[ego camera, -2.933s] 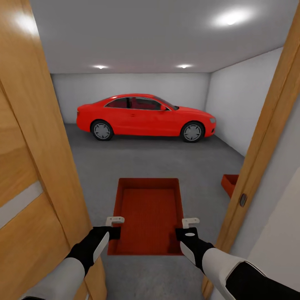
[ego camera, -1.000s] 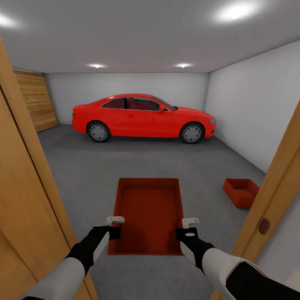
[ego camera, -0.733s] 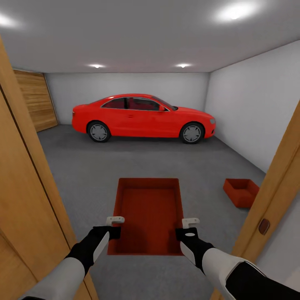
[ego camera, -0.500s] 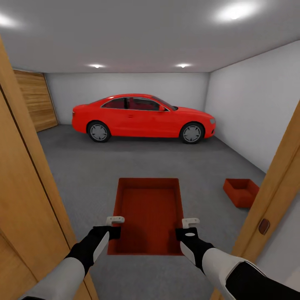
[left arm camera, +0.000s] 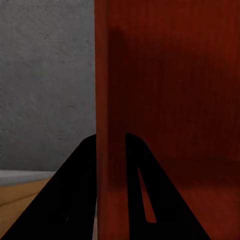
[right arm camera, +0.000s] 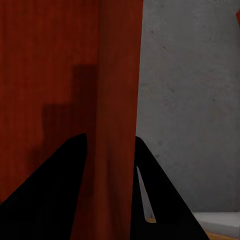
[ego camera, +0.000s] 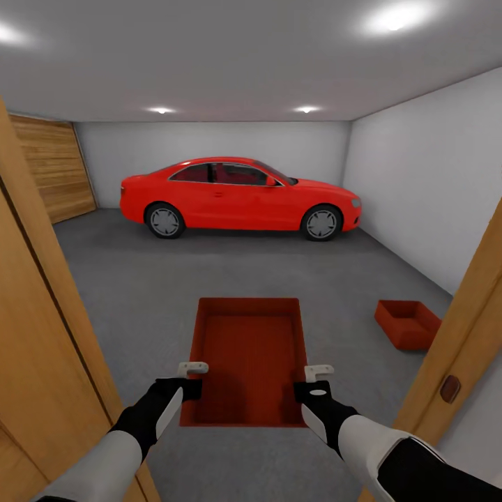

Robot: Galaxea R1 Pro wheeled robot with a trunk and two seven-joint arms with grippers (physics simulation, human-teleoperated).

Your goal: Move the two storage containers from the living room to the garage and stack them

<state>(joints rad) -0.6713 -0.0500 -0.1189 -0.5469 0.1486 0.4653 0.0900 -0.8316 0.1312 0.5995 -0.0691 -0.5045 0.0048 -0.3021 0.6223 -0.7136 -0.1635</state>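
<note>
While the robot stands in the wooden doorway point(ego camera: 42, 335), the left pincer point(ego camera: 192, 367) clamps the carried container point(ego camera: 247, 355) by its left wall and the right pincer point(ego camera: 319, 369) by its right. It looks stiff and light, best held by the rims. Right of it, the second container point(ego camera: 408, 323) sits on the garage floor point(ego camera: 174, 279)

Two storage containers point(ego camera: 249, 359) point(ego camera: 408, 323), one red car point(ego camera: 240, 196), four ceiling lights point(ego camera: 162, 110) point(ego camera: 307, 109).

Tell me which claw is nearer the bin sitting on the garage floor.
Right. The right claw grips the carried bin's right wall, on the side toward the floor bin. The left claw grips the opposite wall, farther away.
</note>
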